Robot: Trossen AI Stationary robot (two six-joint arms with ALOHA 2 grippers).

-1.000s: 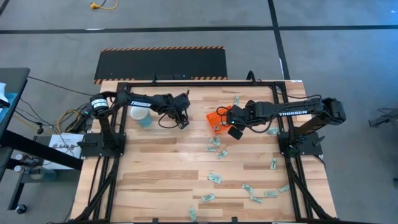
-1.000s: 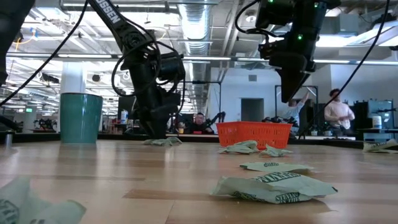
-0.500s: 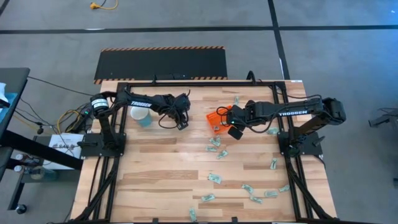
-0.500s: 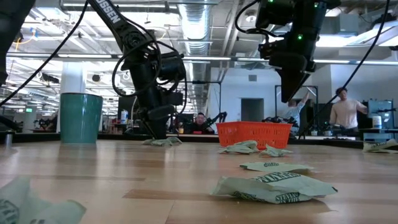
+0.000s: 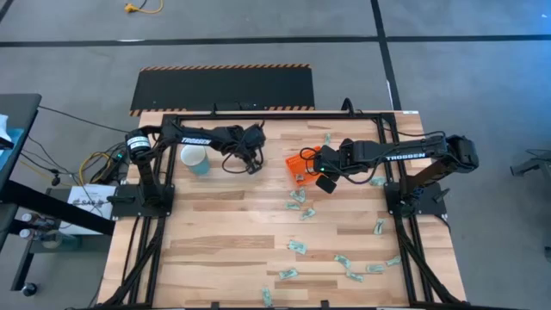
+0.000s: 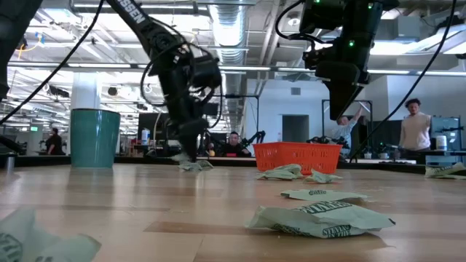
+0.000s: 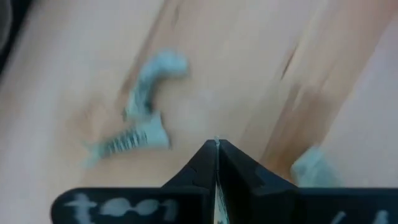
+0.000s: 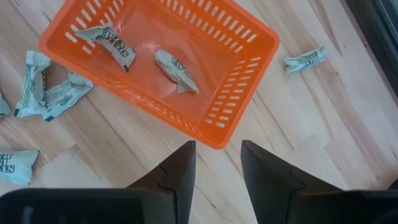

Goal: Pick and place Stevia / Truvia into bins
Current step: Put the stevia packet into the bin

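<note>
Many pale green and white Stevia packets (image 5: pixel 297 200) lie scattered on the wooden table. Two more (image 8: pixel 177 70) lie inside the orange bin (image 5: pixel 300 165). My left gripper (image 5: pixel 252 164) is shut just above the table, left of the bin and right of the cup. Crumpled packets (image 7: pixel 146 109) lie on the wood just beyond its tips, and one (image 6: pixel 195 165) rests below it. My right gripper (image 8: pixel 217 155) hovers open over the table at the bin's near right corner (image 8: pixel 211 134), with nothing between its fingers. My left gripper has its fingers (image 7: pixel 216 149) closed together, pointing down at the table. I cannot tell whether a packet is caught between them, because the tips hide that spot.
A white and light-blue cup (image 5: pixel 195 159) stands at the far left, close to my left arm. More packets (image 5: pixel 379 227) lie toward the near right (image 5: pixel 298 247) and beside the right arm's base. People stand in the room beyond the table (image 6: pixel 413 127).
My left gripper has shut from part open. It has also tipped and drawn a little up and toward the far edge. The packet under it still rests on the table. My right gripper has kept still.
</note>
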